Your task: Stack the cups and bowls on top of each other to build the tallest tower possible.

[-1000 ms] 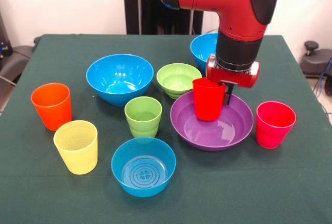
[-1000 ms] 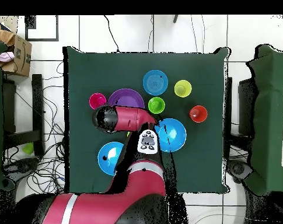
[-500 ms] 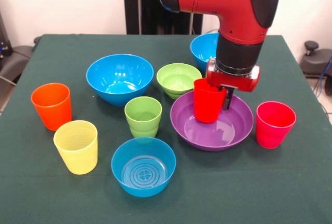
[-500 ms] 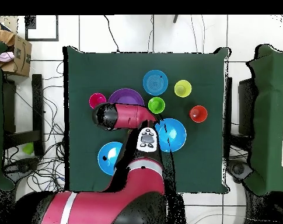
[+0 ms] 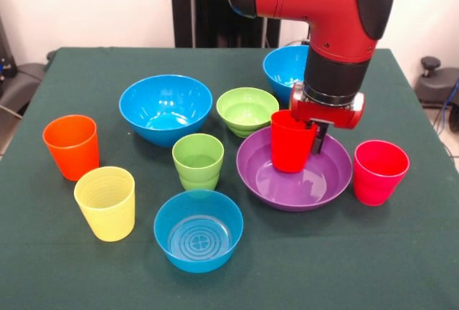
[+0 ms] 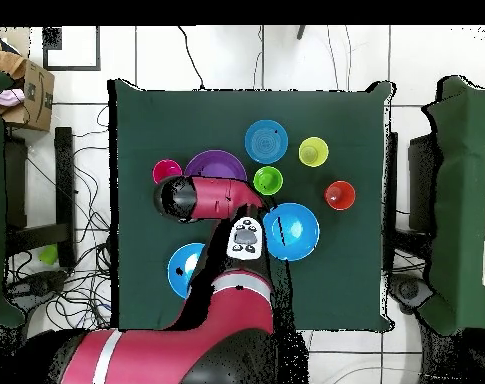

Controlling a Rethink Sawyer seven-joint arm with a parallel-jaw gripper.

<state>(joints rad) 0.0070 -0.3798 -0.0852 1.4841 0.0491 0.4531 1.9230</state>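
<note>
**Red cup held over the purple bowl**

Front view: the gripper [image 5: 307, 136] pinches the rim of a red cup [image 5: 290, 141] between its fingers [image 5: 317, 136], one inside the cup and one outside, holding it upright in the hollow of the wide purple bowl [image 5: 287, 189]. Whether the cup's base touches the bowl cannot be told. A pinkish-red cup [image 5: 379, 172] stands just beside the purple bowl on the green bench [image 5: 344, 267]. A small green bowl [image 5: 247, 110] sits behind the purple bowl, next to a large blue bowl [image 5: 166, 108]; a second large blue bowl [image 5: 285, 70] shows partly behind the arm. A light green cup [image 5: 198, 161], an orange cup [image 5: 71, 146], a yellow cup [image 5: 106, 202] and a small blue bowl with ringed bottom [image 5: 199, 230] stand apart.

Overhead view: the arm covers the gripper and the red cup. The purple bowl [image 6: 217, 164] shows beside the pinkish-red cup [image 6: 166, 171]. Nothing is stacked.
</note>
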